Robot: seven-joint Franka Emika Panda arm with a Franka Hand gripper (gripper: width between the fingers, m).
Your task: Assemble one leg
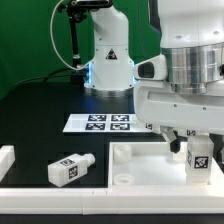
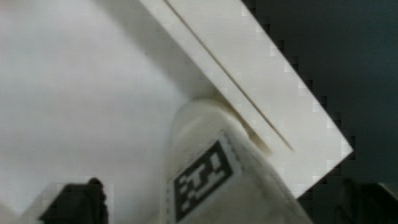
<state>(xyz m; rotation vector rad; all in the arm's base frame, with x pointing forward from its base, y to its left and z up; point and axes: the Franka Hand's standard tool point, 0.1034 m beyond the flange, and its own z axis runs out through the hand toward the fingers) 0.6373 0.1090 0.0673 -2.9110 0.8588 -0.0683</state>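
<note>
A leg, a stubby white bar with a black-and-white tag, stands upright at the near corner of the large flat white panel, on the exterior view's right. My gripper is right over it, with the fingers down on both sides. In the wrist view the leg stands between the dark fingertips. A gap shows beside one finger, so my gripper is open around the leg. The panel's edge runs past it. A second leg lies on its side on the black table at the exterior view's left.
The marker board lies flat behind the panel. A white rim runs along the table's front, with a white block at the exterior view's far left. The robot's base stands at the back.
</note>
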